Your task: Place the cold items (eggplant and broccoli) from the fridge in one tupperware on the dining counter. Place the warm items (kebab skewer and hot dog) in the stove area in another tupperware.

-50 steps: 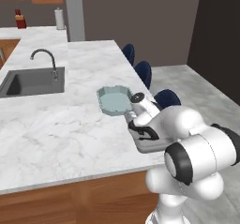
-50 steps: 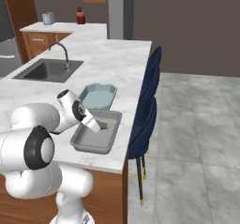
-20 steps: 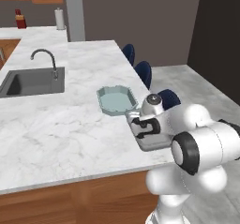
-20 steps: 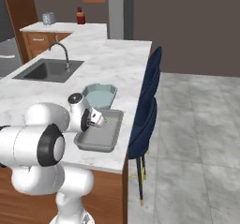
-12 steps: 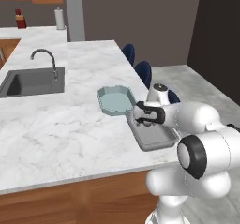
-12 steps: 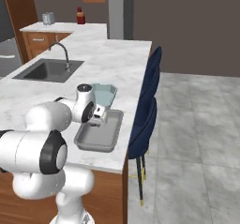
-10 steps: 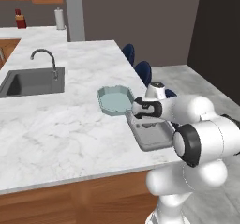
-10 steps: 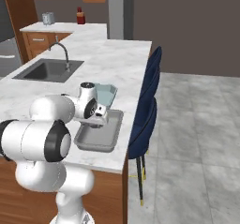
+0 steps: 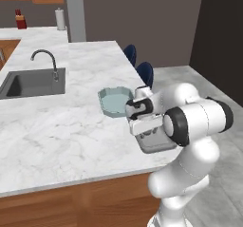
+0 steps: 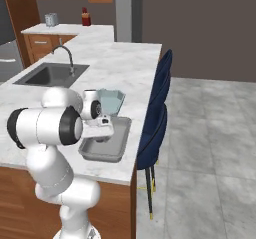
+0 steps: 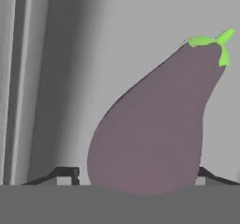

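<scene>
- While the end effector (image 9: 151, 132) hangs low over the grey tub (image 9: 159, 144) at the table's (image 9: 57, 131) near corner, the eggplant (image 11: 154, 124) sits clamped between its fingers, stem pointing away from the hand.
- Hand view: eggplant body bulges over both fingertips; grey tub floor behind it. Grasp looks to be on the fat end, judging by the width at the bottom of frame.
- Base views: hand is directly above the tub interior, wrist bent down. Second tub (image 9: 115, 100), pale blue, lies just beyond it, touching or nearly so; cannot tell which.
- Step in hand, as I read it: setting the eggplant down in the grey tub.
- To do it well: lower until the eggplant is near the floor before letting go, so it does not roll or bounce over the low wall. Keep it centred, long axis along the tub's length.
- Open the fingers fully, then lift straight up to avoid dragging it.
- Broccoli should go in this same tub.
</scene>
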Controlling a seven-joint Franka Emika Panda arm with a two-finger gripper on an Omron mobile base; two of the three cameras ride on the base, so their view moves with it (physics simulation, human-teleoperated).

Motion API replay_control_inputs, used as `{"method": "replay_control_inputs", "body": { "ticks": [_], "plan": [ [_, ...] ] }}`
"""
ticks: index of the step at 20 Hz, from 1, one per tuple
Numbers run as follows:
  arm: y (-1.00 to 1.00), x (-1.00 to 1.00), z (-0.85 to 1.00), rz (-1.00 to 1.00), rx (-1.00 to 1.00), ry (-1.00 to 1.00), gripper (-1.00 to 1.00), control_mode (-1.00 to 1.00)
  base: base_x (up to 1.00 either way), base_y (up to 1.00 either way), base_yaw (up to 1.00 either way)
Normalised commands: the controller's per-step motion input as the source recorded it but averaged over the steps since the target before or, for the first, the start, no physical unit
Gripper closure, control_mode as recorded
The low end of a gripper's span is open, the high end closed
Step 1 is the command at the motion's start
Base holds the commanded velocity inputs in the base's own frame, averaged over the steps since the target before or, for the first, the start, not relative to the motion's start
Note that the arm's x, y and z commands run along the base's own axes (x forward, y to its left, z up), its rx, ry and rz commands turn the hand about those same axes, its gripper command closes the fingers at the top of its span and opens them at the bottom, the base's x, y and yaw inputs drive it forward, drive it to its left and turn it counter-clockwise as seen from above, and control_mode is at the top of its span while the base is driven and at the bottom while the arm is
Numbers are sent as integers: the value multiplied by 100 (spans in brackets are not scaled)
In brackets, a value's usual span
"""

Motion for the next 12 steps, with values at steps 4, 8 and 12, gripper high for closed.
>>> {"method": "replay_control_inputs", "body": {
  "ticks": [4, 8, 12],
  "plan": [
    [6, -100, -52, 23, -10, 0, -100, -100, 0, 0, 0],
    [-6, -100, -17, 21, 0, 1, -100, -100, 0, 0, 0],
    [-30, -99, 66, 22, 0, -24, -100, -100, 0, 0, 0]
  ]
}}
